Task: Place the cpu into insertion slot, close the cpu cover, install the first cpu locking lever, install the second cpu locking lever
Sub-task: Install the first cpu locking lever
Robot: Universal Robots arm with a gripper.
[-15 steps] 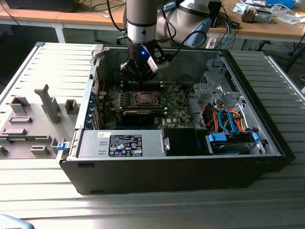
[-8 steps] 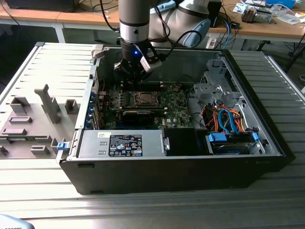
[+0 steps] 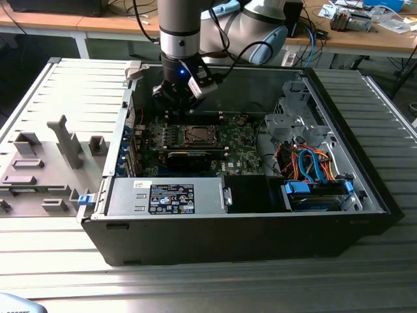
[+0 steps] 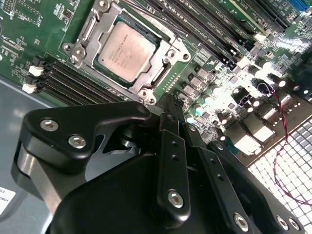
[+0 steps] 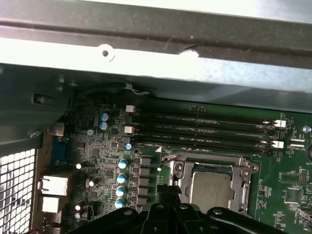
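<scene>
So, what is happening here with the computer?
A robot arm reaches into an open computer case. Its gripper hangs just above the green board, beside the slot. The cpu already lies in the slot, and the cover sits closed around it.

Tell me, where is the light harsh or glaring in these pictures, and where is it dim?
In the first wrist view, a case wall is washed out by glare, while the cpu stays dim. In the second wrist view, the cpu is evenly lit, the board beside it has bright spots, and the gripper is dark. The exterior view is evenly lit.
</scene>
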